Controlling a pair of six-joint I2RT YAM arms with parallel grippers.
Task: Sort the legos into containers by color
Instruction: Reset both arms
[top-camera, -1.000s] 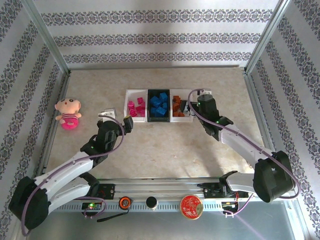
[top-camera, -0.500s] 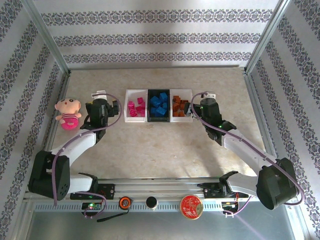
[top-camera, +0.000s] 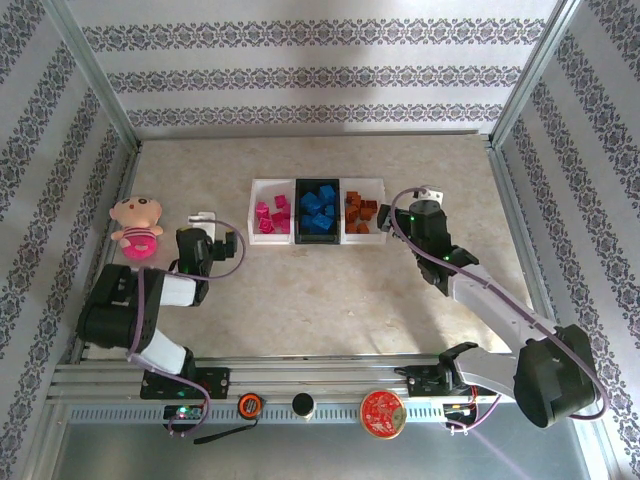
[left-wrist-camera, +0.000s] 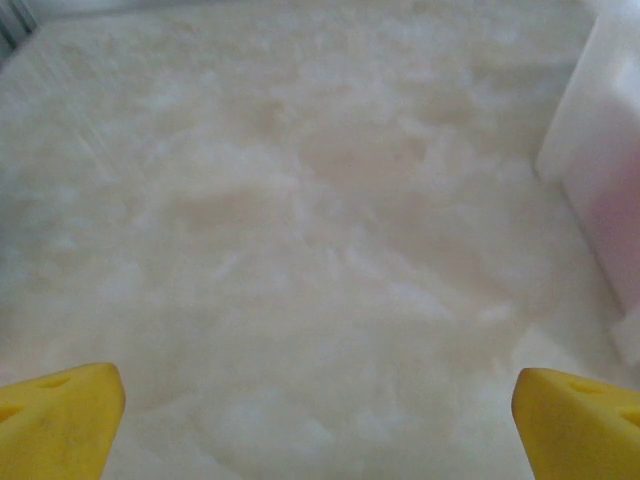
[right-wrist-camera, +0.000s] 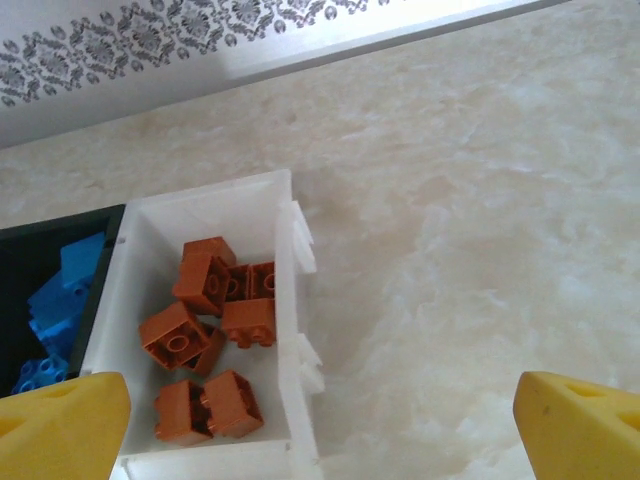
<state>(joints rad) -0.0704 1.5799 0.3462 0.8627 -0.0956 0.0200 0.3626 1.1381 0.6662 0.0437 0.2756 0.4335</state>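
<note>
**Marbled table, bricks sorted into trays, both grippers released**

Beige marbled table (top-camera: 320, 290) inside an enclosure with striped floral wallpaper (top-camera: 300, 75).

Containers: three trays joined in a row at mid-table, towards the far side.
- The left white tray (top-camera: 254, 212) holds the pink bricks (top-camera: 271, 217).
- The black middle tray (top-camera: 299, 212) holds the blue bricks (top-camera: 319, 207).
- The right white tray (top-camera: 364, 238) holds the orange-brown bricks (top-camera: 359, 212).

Every brick I can see lies inside a tray, one colour per tray. My right wrist camera shows the orange-brown ones in a loose heap, some tilted against each other, with blue ones past the black wall beside them.

Left gripper (left-wrist-camera: 320, 418): released. Its yellow pads (left-wrist-camera: 60, 420) sit at the two lower corners of the wrist view, spread wide, with bare table between them. From above it is over open table between the plush doll (top-camera: 136, 226) and the left white tray, touching neither. That tray's white wall shows blurred at the right edge of the left wrist view.

Right gripper (right-wrist-camera: 322, 425): released and grasping nothing, its pads equally wide apart. From above it is just beside the right white tray, on the tray's right, over the table. I cannot tell from these views how high it sits above the surface.

The pink doll lies near the table's left edge, well apart from the trays.
</note>
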